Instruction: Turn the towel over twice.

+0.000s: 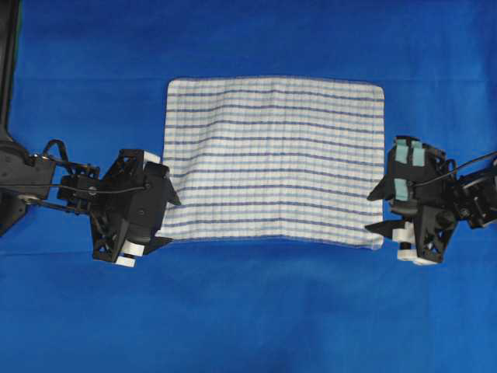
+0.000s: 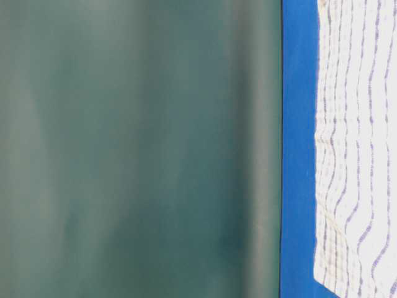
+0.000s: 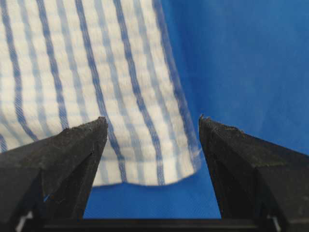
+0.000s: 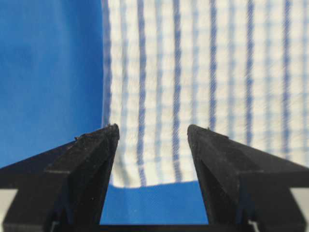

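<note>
Left wrist view: left tool [image 3: 152,121] has its jaws wide apart, nothing between them but air. One corner of the towel [image 3: 96,87] lies just beyond the fingertips [image 3: 84,137], its edge slightly lifted and curled off the blue covering [image 3: 251,58]. No contact between tips and cloth can be made out.

Right wrist view: right tool [image 4: 152,128] also stands with jaws apart and empty. The towel [image 4: 203,82] edge sits just ahead of the gap, its corner toward the left finger [image 4: 91,150]; stripes run away from the camera.

Overhead view: left tool [image 1: 155,203] sits at the towel's left edge near the lower corner, overlapping the cloth's border from above. Right tool [image 1: 380,210] sits at the right edge, near the lower right corner. Both arms enter from their own sides of the worktop [image 1: 248,318], roughly level with each other.

The towel [image 1: 276,159] lies spread flat in the middle of the worktop, rectangular, long side across the view, stripes running left to right. Lower edge looks slightly uneven; upper corners lie flat.

Table-level view: the towel [image 2: 356,149] rests on the blue covering [image 2: 298,124], with gentle ripples near one end. Behind it, a plain dark green backdrop [image 2: 136,149].
</note>
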